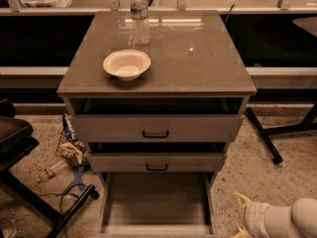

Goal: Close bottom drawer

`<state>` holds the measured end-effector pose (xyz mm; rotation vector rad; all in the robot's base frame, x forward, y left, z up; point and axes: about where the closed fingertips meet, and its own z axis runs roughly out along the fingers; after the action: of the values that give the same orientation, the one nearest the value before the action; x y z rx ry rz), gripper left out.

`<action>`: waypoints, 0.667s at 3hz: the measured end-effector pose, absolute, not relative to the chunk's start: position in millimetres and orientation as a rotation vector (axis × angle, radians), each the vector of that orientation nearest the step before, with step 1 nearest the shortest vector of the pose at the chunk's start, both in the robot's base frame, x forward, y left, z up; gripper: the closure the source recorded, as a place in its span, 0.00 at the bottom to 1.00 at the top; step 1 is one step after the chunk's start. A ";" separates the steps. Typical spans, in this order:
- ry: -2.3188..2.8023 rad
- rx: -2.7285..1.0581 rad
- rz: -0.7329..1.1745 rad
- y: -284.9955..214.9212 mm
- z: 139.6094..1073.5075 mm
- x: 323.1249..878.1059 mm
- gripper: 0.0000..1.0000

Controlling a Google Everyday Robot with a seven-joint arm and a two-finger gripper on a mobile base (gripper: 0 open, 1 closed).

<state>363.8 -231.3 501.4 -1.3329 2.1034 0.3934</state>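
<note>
The bottom drawer [156, 202] is the lowest of three grey-beige drawers and stands pulled far out toward me. I see its empty shallow box and the top edge of its front [156, 230] at the frame's bottom; its handle is out of view. My gripper [239, 216] is at the bottom right, low beside the drawer's right side wall and apart from it. Its cream fingertips [242, 199] are spread, with nothing between them.
The two upper drawers [155, 128] are slightly open. A cream bowl [127, 63] and a water bottle [140, 15] stand on the cabinet top [198, 63]. Litter [69, 148] and a black chair base [54, 209] lie on the left floor, and a black table leg [262, 135] on the right.
</note>
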 end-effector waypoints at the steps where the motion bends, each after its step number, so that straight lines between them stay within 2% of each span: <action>1: 2.086 -1.349 0.452 -230.9 437.0 345.4 0.40; 2: 2.064 -1.345 0.537 -231.4 360.0 322.8 0.72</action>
<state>322.8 -231.4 360.0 -1.3452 2.0635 0.5372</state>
